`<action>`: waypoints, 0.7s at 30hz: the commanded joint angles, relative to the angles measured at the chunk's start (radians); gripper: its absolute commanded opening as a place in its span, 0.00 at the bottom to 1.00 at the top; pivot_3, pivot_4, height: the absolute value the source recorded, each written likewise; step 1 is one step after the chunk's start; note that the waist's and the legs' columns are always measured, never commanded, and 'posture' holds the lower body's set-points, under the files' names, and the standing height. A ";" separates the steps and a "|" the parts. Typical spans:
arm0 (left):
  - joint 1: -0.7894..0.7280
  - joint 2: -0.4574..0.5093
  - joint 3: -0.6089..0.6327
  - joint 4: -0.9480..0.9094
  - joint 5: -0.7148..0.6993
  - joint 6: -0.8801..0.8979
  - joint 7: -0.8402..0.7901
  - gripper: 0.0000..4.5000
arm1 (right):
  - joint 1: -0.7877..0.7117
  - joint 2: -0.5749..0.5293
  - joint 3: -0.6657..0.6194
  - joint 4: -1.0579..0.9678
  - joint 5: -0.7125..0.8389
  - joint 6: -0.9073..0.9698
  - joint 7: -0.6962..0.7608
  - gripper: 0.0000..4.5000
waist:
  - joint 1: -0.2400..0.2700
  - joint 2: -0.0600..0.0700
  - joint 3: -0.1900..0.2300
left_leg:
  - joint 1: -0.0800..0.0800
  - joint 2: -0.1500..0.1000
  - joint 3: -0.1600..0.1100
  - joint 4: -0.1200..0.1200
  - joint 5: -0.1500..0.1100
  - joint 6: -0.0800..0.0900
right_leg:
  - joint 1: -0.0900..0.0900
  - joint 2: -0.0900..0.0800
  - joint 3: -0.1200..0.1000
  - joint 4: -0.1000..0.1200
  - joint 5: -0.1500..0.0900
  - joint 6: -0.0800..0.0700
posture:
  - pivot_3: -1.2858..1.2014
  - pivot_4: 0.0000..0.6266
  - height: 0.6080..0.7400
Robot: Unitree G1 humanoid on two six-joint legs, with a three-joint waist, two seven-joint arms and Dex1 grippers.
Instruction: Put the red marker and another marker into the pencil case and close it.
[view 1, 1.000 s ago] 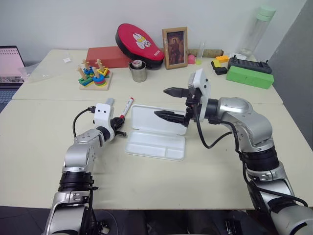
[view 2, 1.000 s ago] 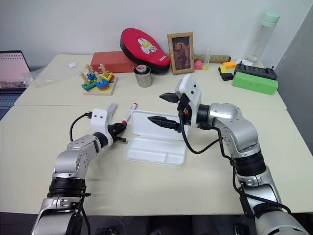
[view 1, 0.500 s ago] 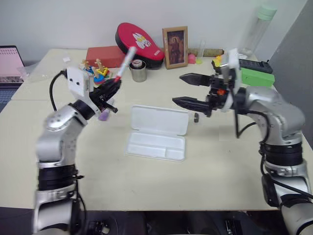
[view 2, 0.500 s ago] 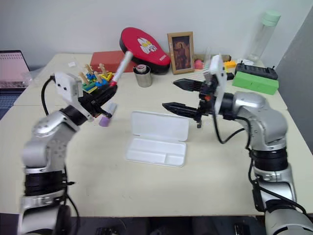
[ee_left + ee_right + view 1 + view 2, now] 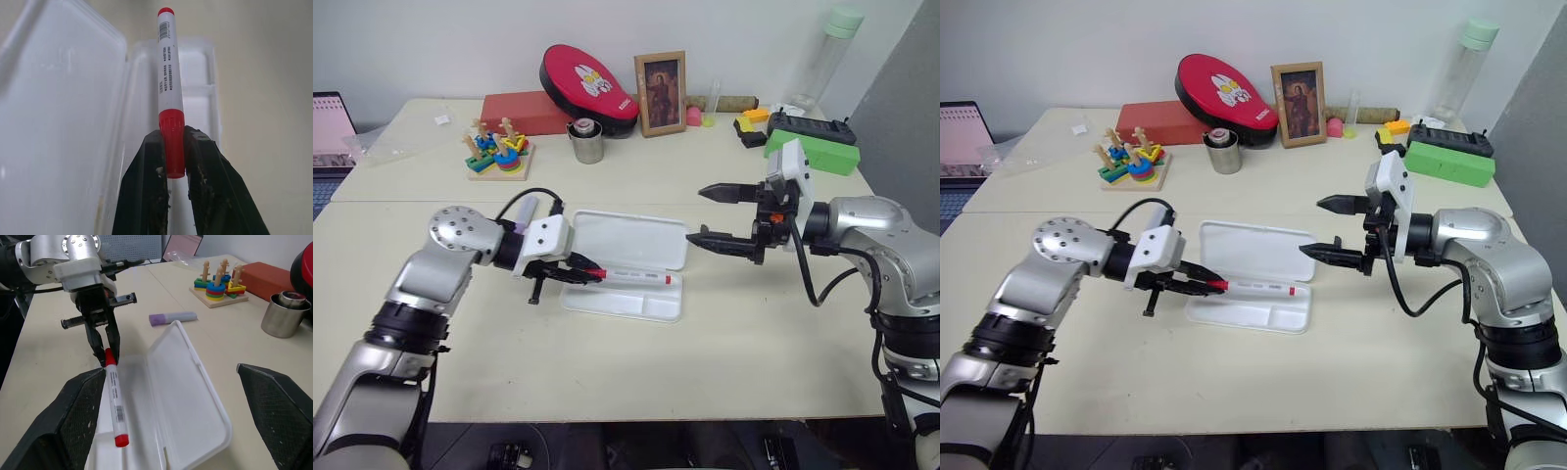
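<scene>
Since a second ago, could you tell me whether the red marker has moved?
Yes. The red marker went from the table left of the pencil case to over its open tray.

The slim white-barrelled marker with a red cap and red tail end (image 5: 170, 103) carries a black barcode and small print. The flat white plastic pencil case (image 5: 636, 243) lies on the pale cream table (image 5: 636, 362). The stubby lavender-purple marker (image 5: 173, 318) has a paler cap.

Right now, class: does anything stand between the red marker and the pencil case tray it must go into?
Nothing visible does. The left gripper, jaws shut on the cap, holds the red marker over the open pencil case, whose lid lies folded back.
</scene>
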 commanded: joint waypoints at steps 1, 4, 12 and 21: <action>-0.072 -0.022 -0.039 0.117 0.097 -0.131 -0.023 0.05 | 0.018 -0.020 -0.021 -0.094 0.018 0.024 -0.041 1.00 | 0.000 0.000 0.000 | 0.000 0.000 0.000 0.000 0.000 0.000 | 0.000 0.000 0.000 0.000 0.000 0.000 | 0.52 0.24 1.00; -0.117 -0.059 -0.057 0.204 0.145 -0.169 -0.008 0.05 | 0.044 -0.026 -0.038 -0.138 0.040 0.053 -0.071 1.00 | -0.001 0.000 0.000 | 0.000 0.000 0.000 0.000 0.000 0.000 | 0.000 0.000 0.000 0.000 0.000 0.000 | 0.52 0.24 1.00; -0.117 -0.087 -0.034 0.220 0.156 -0.151 -0.010 0.05 | 0.071 -0.037 -0.041 -0.168 0.067 0.072 -0.097 1.00 | -0.003 0.000 0.000 | 0.000 0.000 0.000 0.000 0.000 0.000 | 0.000 0.000 0.000 0.001 0.000 0.000 | 0.52 0.24 1.00; -0.068 -0.086 0.024 0.094 0.091 -0.004 0.039 0.45 | 0.042 -0.028 -0.013 -0.129 0.064 0.046 -0.075 1.00 | -0.002 0.000 0.000 | 0.000 0.000 -0.001 0.001 0.000 0.000 | 0.000 0.000 0.000 0.002 0.000 0.000 | 0.52 0.24 1.00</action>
